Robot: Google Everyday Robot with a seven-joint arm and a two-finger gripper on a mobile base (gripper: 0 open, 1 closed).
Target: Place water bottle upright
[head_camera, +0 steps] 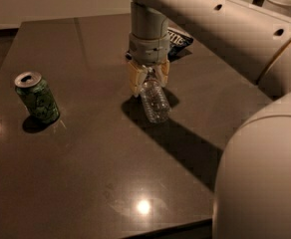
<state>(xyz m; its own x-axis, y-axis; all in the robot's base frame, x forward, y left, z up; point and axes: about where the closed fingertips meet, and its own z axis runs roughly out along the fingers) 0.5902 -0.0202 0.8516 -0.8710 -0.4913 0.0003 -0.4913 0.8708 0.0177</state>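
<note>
The water bottle point(154, 102) is a small clear ribbed plastic bottle near the middle of the dark table point(85, 173). It lies on its side on the tabletop, its base toward me. My gripper point(148, 78) comes straight down from the arm above and is closing around the bottle's upper part. Its yellowish fingers point(134, 80) stand on either side of the neck. The bottle's cap is hidden between the fingers.
A green soda can point(37, 97) stands upright at the left side of the table. A dark snack bag point(180, 38) lies behind the gripper. My large arm point(265, 148) covers the right side of the view. The table's front edge runs along the bottom.
</note>
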